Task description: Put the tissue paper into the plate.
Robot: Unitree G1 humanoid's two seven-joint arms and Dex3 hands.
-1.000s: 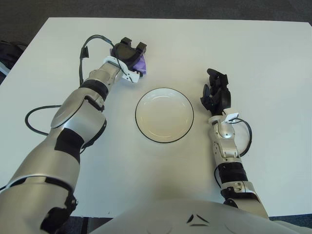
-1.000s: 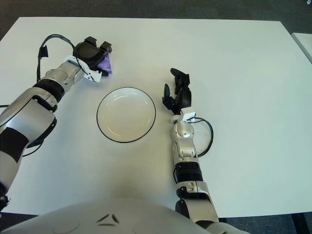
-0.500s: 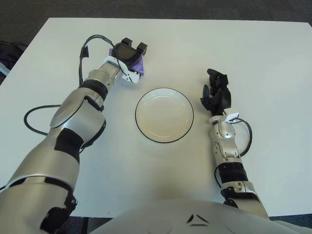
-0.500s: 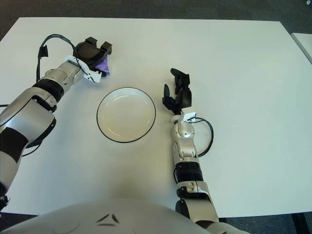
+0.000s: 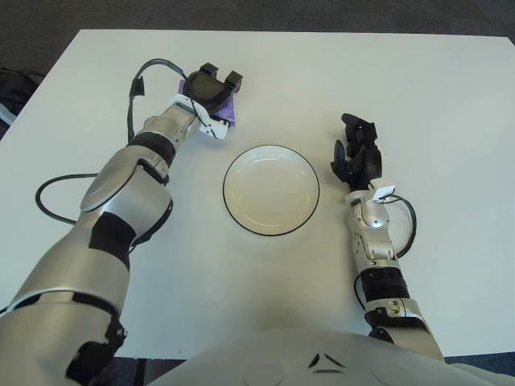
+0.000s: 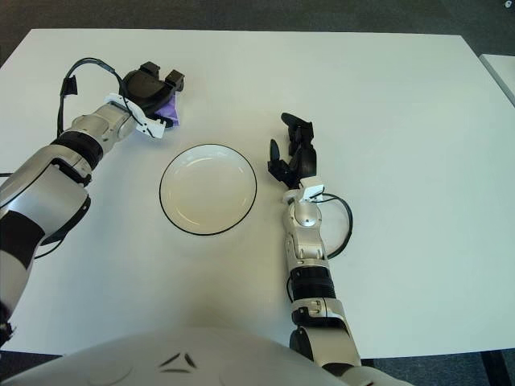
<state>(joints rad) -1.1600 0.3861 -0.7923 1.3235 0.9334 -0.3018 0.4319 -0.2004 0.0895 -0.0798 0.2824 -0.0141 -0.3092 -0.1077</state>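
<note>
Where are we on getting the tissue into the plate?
Done: nothing in the plate yet; it shows bare. In hand: the left hand is down over the purple tissue paper at the table's far left, fingers curled around it, though I can't tell if it is lifted. The right hand shows idle right of the plate. Left: carry and release.

A white table (image 5: 451, 265) (plain, evenly lit) stands on dark grey carpet (image 5: 241, 14).
</note>
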